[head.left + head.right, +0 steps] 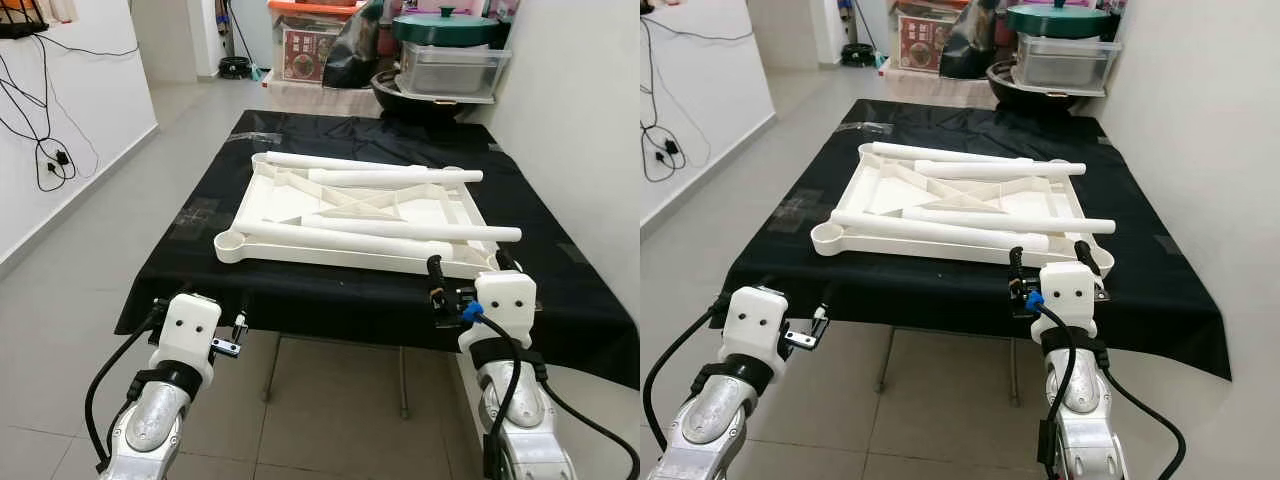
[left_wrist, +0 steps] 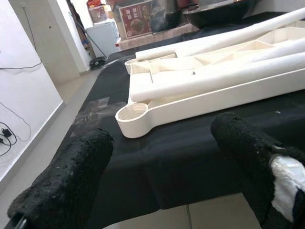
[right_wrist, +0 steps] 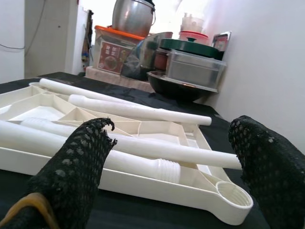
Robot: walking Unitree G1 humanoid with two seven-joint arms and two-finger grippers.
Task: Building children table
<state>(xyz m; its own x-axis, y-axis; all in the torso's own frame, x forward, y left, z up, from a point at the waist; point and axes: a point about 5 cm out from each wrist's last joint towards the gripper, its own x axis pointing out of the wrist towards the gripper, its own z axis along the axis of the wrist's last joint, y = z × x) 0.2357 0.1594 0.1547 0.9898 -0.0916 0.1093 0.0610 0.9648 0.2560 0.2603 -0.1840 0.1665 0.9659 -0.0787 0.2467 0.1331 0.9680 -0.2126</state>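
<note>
We're standing at the near edge of a table draped in black cloth (image 1: 330, 300). The white tabletop panel (image 1: 290, 210) lies upside down mid-cloth, ribs up, round leg sockets at its corners. 4 white legs (image 1: 360, 232) lie loose across it, roughly side by side, threaded ends pointing both ways. Left gripper (image 1: 240, 322) hangs above the near cloth edge, off the panel's near-left corner, fingers (image 2: 71, 181) spread, nothing between them. Right gripper (image 1: 466, 268) sits over the near-right corner socket (image 3: 233, 195), fingers (image 3: 81, 162) spread wide, touching nothing we can see. Stacked pots and boxes (image 1: 440, 50) sit beyond the far edge; cables (image 1: 45, 150) hang on the left wall.
</note>
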